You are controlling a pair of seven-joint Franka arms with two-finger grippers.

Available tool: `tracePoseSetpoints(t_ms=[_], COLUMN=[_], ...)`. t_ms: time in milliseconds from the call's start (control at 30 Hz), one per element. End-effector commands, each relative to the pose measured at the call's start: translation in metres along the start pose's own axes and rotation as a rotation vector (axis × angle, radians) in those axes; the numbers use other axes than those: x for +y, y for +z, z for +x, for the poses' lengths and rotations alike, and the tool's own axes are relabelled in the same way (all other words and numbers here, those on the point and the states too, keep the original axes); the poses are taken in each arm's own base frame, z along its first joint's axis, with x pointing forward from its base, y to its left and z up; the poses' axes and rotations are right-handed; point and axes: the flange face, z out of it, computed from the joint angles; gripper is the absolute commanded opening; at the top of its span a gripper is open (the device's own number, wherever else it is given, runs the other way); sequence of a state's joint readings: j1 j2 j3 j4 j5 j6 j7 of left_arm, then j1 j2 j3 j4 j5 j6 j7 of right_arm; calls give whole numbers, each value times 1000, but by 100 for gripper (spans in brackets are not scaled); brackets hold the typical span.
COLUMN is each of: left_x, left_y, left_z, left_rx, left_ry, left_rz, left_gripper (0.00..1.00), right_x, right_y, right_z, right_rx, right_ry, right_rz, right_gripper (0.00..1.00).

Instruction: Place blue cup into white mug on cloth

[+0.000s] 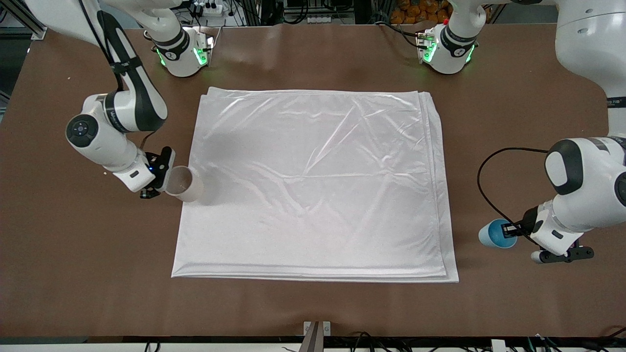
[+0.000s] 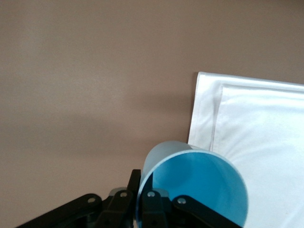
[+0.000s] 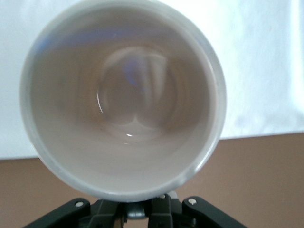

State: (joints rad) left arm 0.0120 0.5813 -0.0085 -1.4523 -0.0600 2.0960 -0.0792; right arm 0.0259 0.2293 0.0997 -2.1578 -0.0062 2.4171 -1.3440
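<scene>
A: Two cups, both gripped. Lowest in the front frame, at lower right, the left gripper (image 1: 511,229) is clamped on the rim of the small light-blue tapered cup (image 1: 495,233), tilted over bare brown tabletop (image 1: 313,303) just off the cloth's edge.

B: And the large white, shiny, wrinkled folded cloth (image 1: 318,181)?

A: It fills the frame's centre.

B: Higher up?

A: At middle left, the right gripper (image 1: 164,183) is closed on the rim of the cream cylindrical mug (image 1: 185,184), held upright over the cloth's edge, its mouth facing the wrist camera.
</scene>
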Motion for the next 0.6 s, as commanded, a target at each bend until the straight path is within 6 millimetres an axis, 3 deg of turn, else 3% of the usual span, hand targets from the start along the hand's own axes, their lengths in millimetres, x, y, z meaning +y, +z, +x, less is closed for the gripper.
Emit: tracePoseSetpoints(t_ms=[0,200,367,567], left_x=[14,36,59,77], left_y=[-9,-10,-9,-12], left_z=[-5,-9,-13,-19], left_rx=[-9,-11,-15,-28], left_ry=[-46,-67,-91,-110], left_rz=[-21,-22,-21,-20], left_gripper=[0,0,0,0], right_x=[3,9,7,8], right_y=[-22,-50,-63,-47], right_z=[42,75,129,173], right_rx=[-19,-79,-105,-112], right_ry=[47,80,94,97], right_rz=[19,27,45,62], right_gripper=[0,0,0,0])
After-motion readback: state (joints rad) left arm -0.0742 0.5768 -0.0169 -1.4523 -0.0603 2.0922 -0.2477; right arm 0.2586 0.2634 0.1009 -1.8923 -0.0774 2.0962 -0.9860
